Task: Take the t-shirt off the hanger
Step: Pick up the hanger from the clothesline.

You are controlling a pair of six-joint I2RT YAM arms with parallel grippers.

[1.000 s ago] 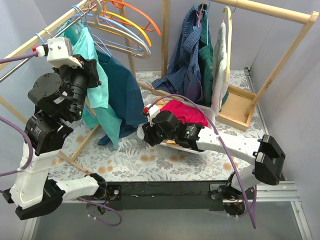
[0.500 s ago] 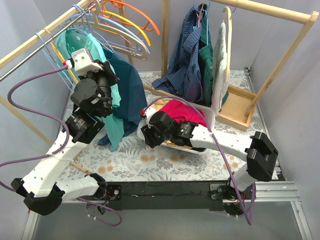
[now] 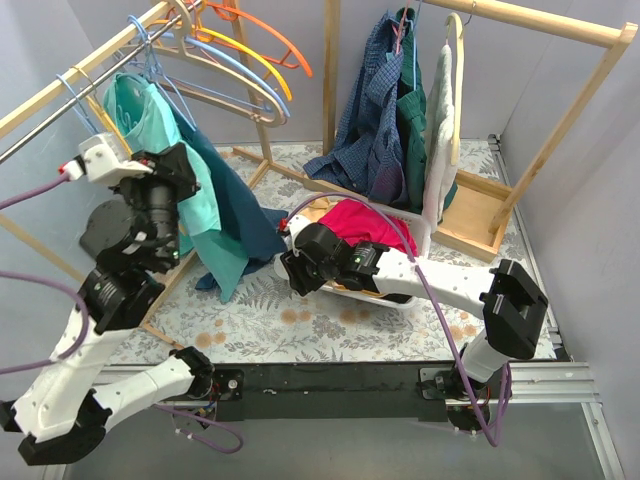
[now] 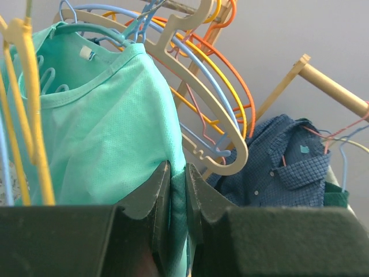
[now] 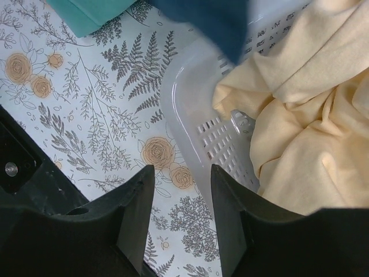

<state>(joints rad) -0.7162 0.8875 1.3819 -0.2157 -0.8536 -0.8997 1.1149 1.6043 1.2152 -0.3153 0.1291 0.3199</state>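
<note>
Task barely begun. Your left pincer (image 4: 177, 190) is closed to a sliver on a fold of the mint t-shirt (image 4: 109, 133), whose collar still sits over the blue hanger (image 4: 92, 27). Your right pincer (image 5: 181, 190) gapes empty above the white basket (image 5: 190, 109). Sliding the shirt off remains.

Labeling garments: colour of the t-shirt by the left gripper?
Mint green t-shirt; clearest in left wrist view.
</note>
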